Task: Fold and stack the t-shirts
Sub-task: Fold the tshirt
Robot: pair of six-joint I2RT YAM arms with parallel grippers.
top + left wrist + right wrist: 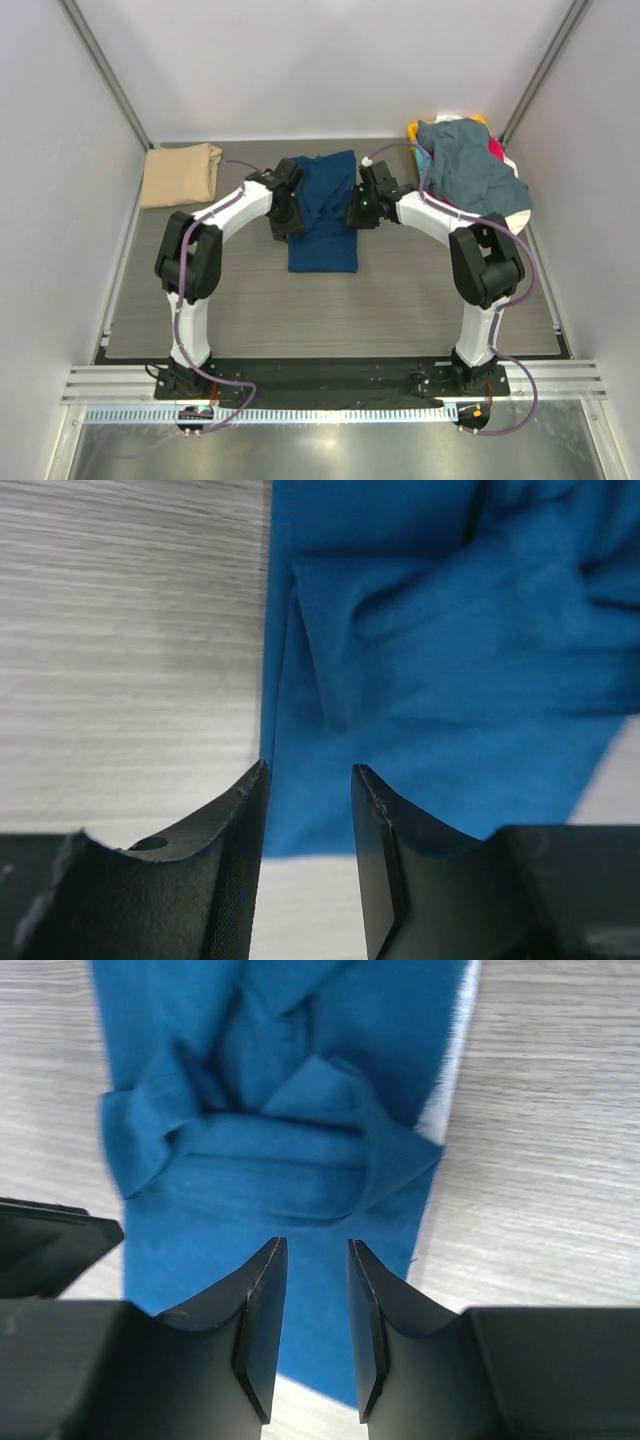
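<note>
A navy blue t-shirt [323, 215] lies on the table as a long narrow strip, its far end bunched with folds. My left gripper [284, 218] hovers at the strip's left edge and my right gripper [360, 210] at its right edge. In the left wrist view the left gripper [310, 767] stands open over the blue cloth [440, 660], with nothing between its fingers. The right gripper [315, 1242] is likewise open above the cloth [280, 1160]. A folded tan t-shirt [180, 173] rests at the back left.
A loose heap of t-shirts sits at the back right, a slate-blue one [470, 172] on top with yellow [414, 130] and red [495, 150] showing beneath. White walls close in the grey table [330, 310] on three sides.
</note>
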